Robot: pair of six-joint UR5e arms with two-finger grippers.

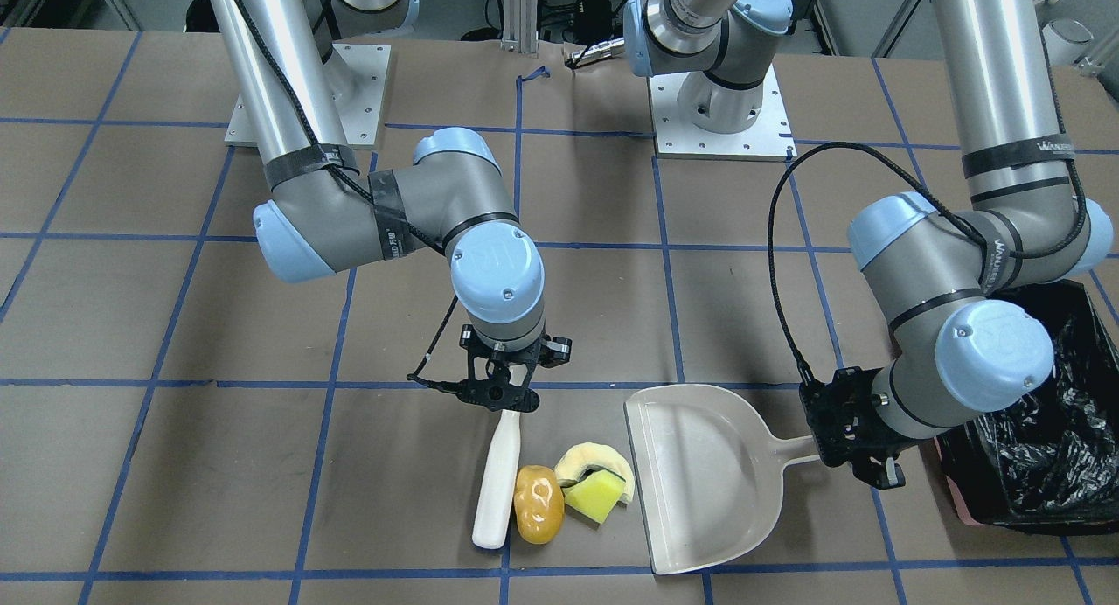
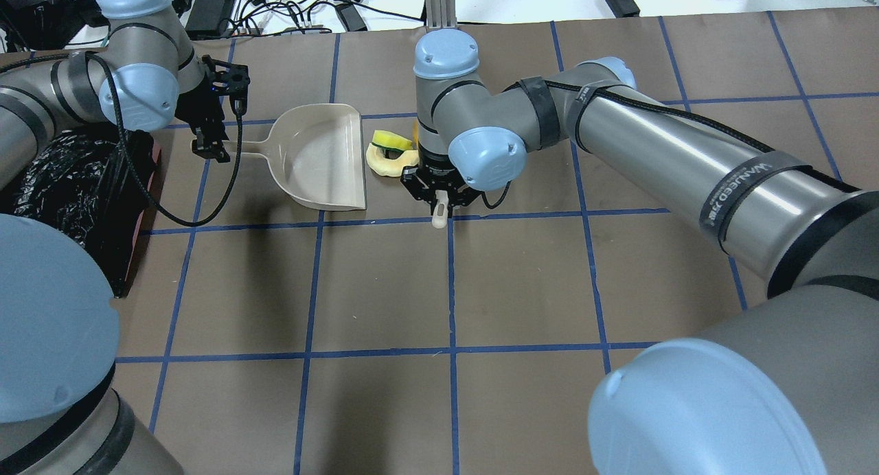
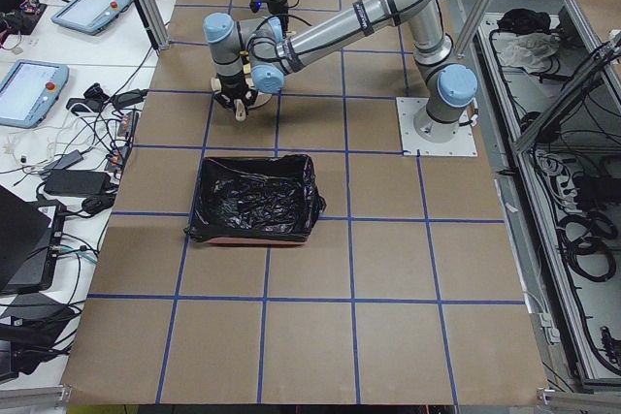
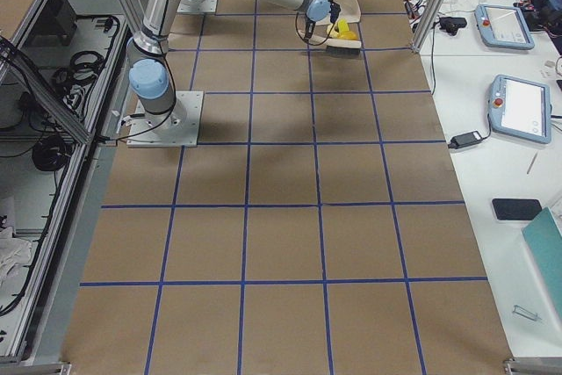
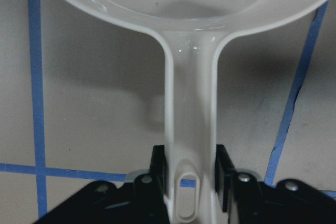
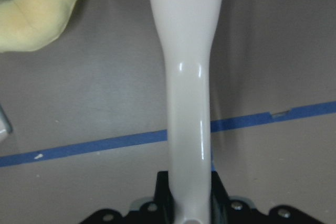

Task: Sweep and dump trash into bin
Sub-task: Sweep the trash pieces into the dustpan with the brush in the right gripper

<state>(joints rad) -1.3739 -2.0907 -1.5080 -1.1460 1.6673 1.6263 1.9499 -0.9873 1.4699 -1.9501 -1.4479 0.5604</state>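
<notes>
The trash lies in a tight group: an orange-yellow potato shape (image 1: 538, 503), a pale cream curved slice (image 1: 587, 459) and a yellow-green wedge (image 1: 594, 497). My right gripper (image 1: 505, 397) is shut on the handle of a white brush (image 1: 497, 483), which rests against the potato's side, away from the dustpan. The beige dustpan (image 1: 699, 478) lies flat with its mouth next to the slice and wedge. My left gripper (image 1: 861, 452) is shut on its handle (image 5: 190, 124). The bin (image 1: 1049, 413), lined with black plastic, stands just beyond my left arm.
The brown paper table cover (image 2: 384, 290) has a grid of blue tape lines. The two arm base plates (image 1: 721, 120) sit at the robot's side of the table. Tablets and cables lie on side benches off the table (image 3: 34, 89).
</notes>
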